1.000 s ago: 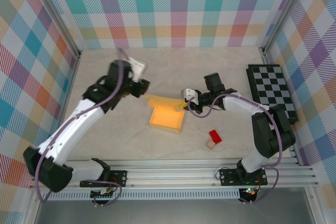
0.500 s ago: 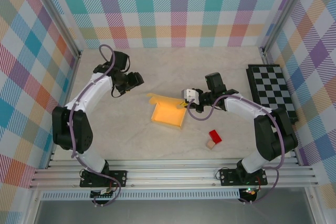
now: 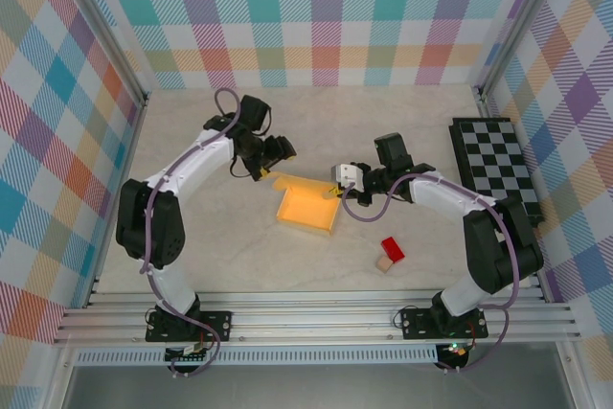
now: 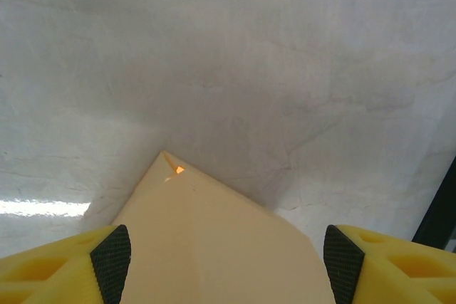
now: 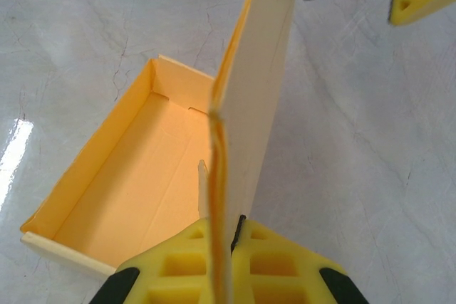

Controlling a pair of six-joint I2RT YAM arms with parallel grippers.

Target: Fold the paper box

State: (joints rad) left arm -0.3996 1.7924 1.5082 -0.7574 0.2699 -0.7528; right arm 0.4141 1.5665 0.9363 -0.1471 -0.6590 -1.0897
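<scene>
My right tool (image 5: 221, 236) is clamped on one end of the raised far flap of the paper box (image 3: 306, 210), mid-table (image 3: 412, 122). My left tool (image 4: 228, 268) stands wide, its fingers either side of that flap's other corner. Open table lies beyond the box's far edge.

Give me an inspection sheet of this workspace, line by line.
Surface: pale marbled table, some glare.
Job's things: paper box, an open tray with a loose flap at its far left.
Clutter: red block with tan cube; checkered board on the right.
Hands: left hand open astride the flap; right hand shut on the box's upright panel.
Cables: purple cables loop along both arms.
Surroundings: plaid walls; metal rails at the near edge.
</scene>
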